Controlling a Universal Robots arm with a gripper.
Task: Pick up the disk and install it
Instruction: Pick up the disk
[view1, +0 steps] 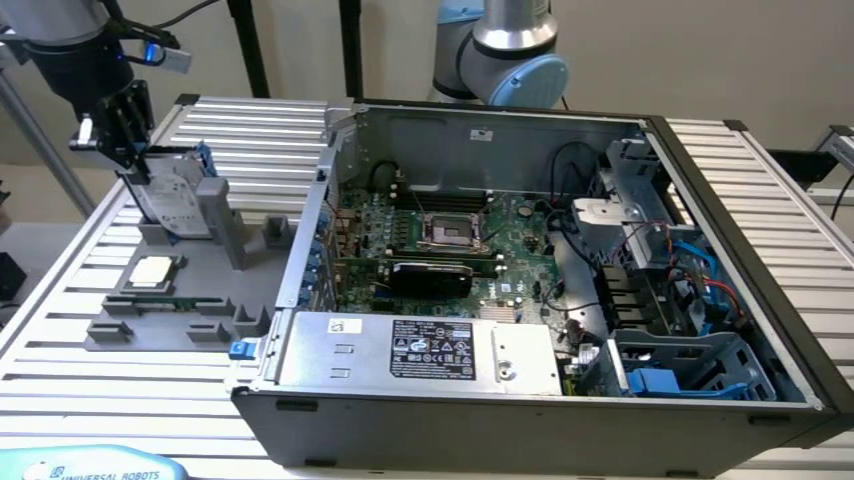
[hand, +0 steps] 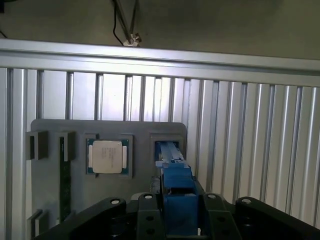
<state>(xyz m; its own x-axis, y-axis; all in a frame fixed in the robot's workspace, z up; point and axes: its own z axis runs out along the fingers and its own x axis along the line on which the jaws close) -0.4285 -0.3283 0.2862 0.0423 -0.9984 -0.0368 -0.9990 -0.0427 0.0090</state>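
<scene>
Exterior view: in the upper left of the frame the black gripper (view1: 138, 165) reaches down over the disk (view1: 180, 200), which stands on edge, upright, in a slot at the far end of a grey fixture (view1: 200, 305). The disk's white label and blue bracket show just beside the fingers. The fixture lies on a slatted aluminium table (view1: 80, 385). Nearer the camera on the same fixture a small square silver chip (view1: 151, 272) lies flat in its pocket, apart from the disk. The open computer case (view1: 467, 135) takes up the centre and right of the frame, with the motherboard (view1: 441, 230) on its floor, a silver box with a black label (view1: 427, 350) along its near edge, and a grey drive cage (view1: 694, 365) in its lower right corner.

In the wrist view the gripper (hand: 177, 212) has its fingers part open around the disk (hand: 176, 177), the blue bracket filling the space between them. The chip (hand: 107, 156) sits beside it on the fixture (hand: 50, 175).
</scene>
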